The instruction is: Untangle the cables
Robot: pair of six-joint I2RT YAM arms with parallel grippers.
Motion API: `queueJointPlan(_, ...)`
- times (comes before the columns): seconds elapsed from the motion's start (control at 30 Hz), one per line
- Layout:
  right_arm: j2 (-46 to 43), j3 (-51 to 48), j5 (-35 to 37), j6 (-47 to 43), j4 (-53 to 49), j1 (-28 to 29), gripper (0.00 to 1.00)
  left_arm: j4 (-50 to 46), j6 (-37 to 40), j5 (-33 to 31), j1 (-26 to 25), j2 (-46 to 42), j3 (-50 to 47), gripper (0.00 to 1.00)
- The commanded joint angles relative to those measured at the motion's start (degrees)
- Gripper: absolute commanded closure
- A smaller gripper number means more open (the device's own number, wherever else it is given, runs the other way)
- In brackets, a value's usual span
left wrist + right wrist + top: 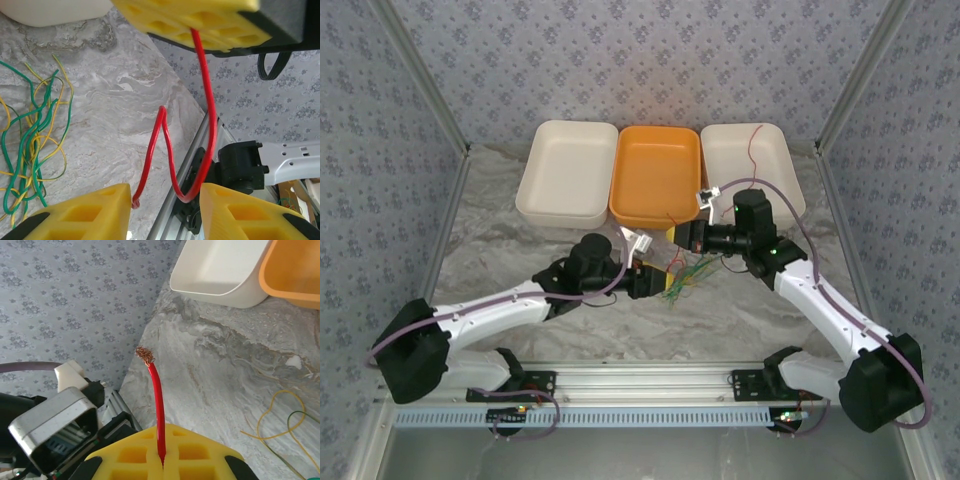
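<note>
Readable text: none is showing.
Labels, brands, numbers: none are appearing legibly on any surface in these views.

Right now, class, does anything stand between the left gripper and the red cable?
Nothing visible does. The red cable hangs from the shut right gripper and loops down into the gap of the open left gripper. The green and yellow tangle lies off to one side on the table.

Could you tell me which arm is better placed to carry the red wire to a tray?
Right, probably: the right pincer is shut on the red wire, close to the orange tray. The left pincer stands open around the wire's loop, gripping nothing.
</note>
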Motion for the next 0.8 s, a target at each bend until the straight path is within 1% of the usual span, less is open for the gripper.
queueJointPlan(0.0,-0.16,0.16,-2.29,1.93,1.43,-0.31,1.0,-1.55,2.22,1.08,0.1,0.98,1.92,0.6)
queueJointPlan(0.13,-0.83,0.38,-2.28,1.45,-0.33,-0.98,1.0,-0.03,2.25,-0.1,0.08,0.66,0.21,0.59)
queueJointPlan(0.27,-1.03,0.35,-2.68,1.79,-0.63,-1.41,1.0,0.39,2.82,0.42,0.04,0.26,-0.59,0.55)
queueJointPlan(0.47,-0.6,0.08,-3.4,3.67,0.75,-1.64,1.0,0.32,4.15,0.69,0.03,1.5,0.04,0.59)
queueJointPlan(0.63,-0.67,0.0,-3.9,4.69,0.87,-2.5,1.0,1.56,4.92,1.19,0.02,2.04,-0.15,0.71)
queueJointPlan(0.7,-0.76,0.03,-4.55,5.13,0.91,-3.12,1.0,1.67,5.22,1.29,-0.15,2.09,-0.28,0.71)
queueJointPlan(0.77,-0.94,0.17,-4.7,5.05,0.39,-3.39,1.0,1.27,5.77,1.1,-0.49,2.0,-0.28,0.67)
